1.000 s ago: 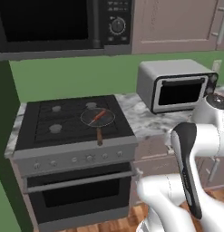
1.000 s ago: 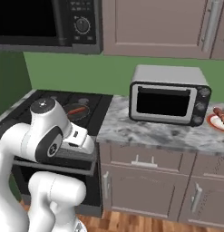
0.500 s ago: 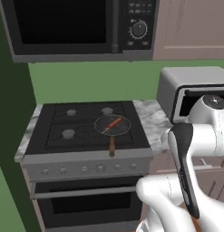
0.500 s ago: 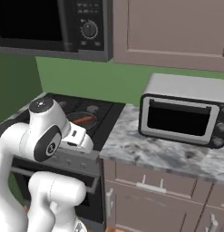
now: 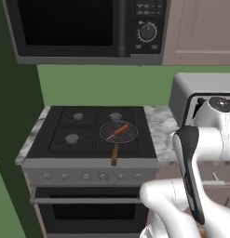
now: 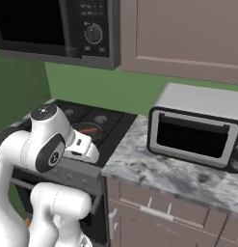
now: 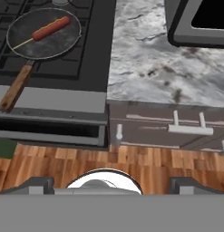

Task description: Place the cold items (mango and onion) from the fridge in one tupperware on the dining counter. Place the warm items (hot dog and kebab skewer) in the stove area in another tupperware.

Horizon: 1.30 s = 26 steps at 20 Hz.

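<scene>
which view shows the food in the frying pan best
The hand view: it looks down into the frying pan, where the hot dog lies in full. The left base view shows it smaller; in the right base view the arm partly blocks the pan.

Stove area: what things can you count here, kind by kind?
Stove: 1
Frying pan: 1
Sausage on a stick in the pan: 1
Microwave: 1
Toaster oven: 1
Total: 5
</scene>
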Tool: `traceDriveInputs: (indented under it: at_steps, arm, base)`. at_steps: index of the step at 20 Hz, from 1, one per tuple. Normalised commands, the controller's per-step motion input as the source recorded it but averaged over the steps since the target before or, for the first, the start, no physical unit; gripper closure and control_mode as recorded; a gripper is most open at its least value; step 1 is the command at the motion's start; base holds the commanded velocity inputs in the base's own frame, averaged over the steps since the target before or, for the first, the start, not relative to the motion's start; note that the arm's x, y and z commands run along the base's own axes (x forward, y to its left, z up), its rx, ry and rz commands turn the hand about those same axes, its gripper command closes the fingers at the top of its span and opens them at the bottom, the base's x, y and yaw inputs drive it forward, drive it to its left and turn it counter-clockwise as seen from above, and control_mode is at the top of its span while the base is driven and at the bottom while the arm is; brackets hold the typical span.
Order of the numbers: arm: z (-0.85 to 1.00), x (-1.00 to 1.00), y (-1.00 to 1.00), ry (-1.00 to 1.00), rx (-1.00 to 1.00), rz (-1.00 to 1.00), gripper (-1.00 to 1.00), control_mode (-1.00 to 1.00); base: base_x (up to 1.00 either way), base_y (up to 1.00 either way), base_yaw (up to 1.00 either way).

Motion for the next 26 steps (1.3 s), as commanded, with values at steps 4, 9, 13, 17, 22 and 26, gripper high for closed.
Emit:
traceDriveInputs:
  at_steps: [4, 9, 13, 17, 22, 26]
  arm:
    - [0.0, 0.0, 0.0, 0.0, 0.0, 0.0, -1.0, 1.0]
    - [0.0, 0.0, 0.0, 0.0, 0.0, 0.0, -1.0, 1.0]
    - [0.0, 0.01, -0.07, 0.0, 0.01, 0.08, -1.0, -1.0]
    - [0.0, -0.06, -0.2, -0.01, 0.02, 0.33, -1.0, -1.0]
    - [0.08, -0.29, -0.03, -0.12, 0.01, 0.03, -1.0, -1.0]
    - [0.09, 0.17, 0.34, -0.01, 0.0, -0.4, -1.0, -1.0]
  base:
    - [0.28, -0.55, 0.33]
    - [0.35, -0.36, 0.32]
    - [0.13, -0.23, 0.25]
    - [0.0, 0.0, 0.0]
    - [0.0, 0.0, 0.0]
    - [0.0, 0.0, 0.0]
